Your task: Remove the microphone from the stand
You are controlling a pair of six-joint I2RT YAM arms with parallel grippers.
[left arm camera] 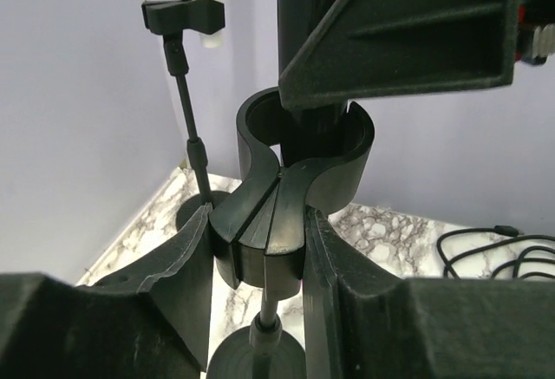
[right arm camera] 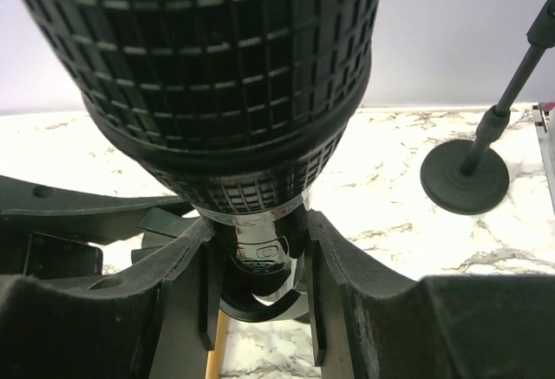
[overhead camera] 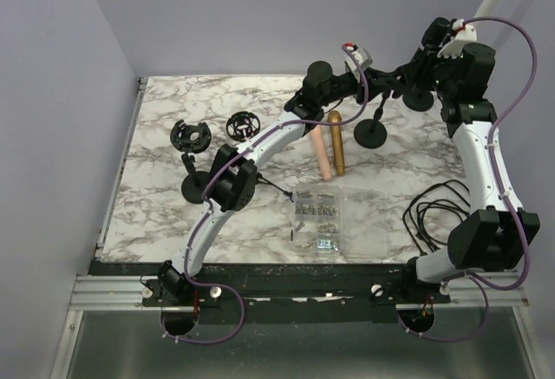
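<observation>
The black microphone (right arm camera: 217, 75) sits in the black C-shaped clip (left arm camera: 299, 149) of its stand, whose round base (overhead camera: 371, 133) rests on the marble table at the back. My left gripper (left arm camera: 260, 249) is shut on the clip's lower block, above the stand's pole (left arm camera: 264, 331). My right gripper (right arm camera: 258, 258) is shut on the microphone's body just below the mesh head. In the top view the left gripper (overhead camera: 355, 82) and the right gripper (overhead camera: 403, 74) meet at the microphone (overhead camera: 386, 75). Most of the microphone's handle is hidden by the fingers.
A second stand (right arm camera: 464, 177) stands at the back right, its clip (left arm camera: 182, 16) holding a white tube. A gold cylinder (overhead camera: 336, 140) and a pink cylinder (overhead camera: 321, 155) lie mid-table. A clear parts box (overhead camera: 323, 220), a black cable (overhead camera: 438, 214) and round black parts (overhead camera: 189, 134) lie around.
</observation>
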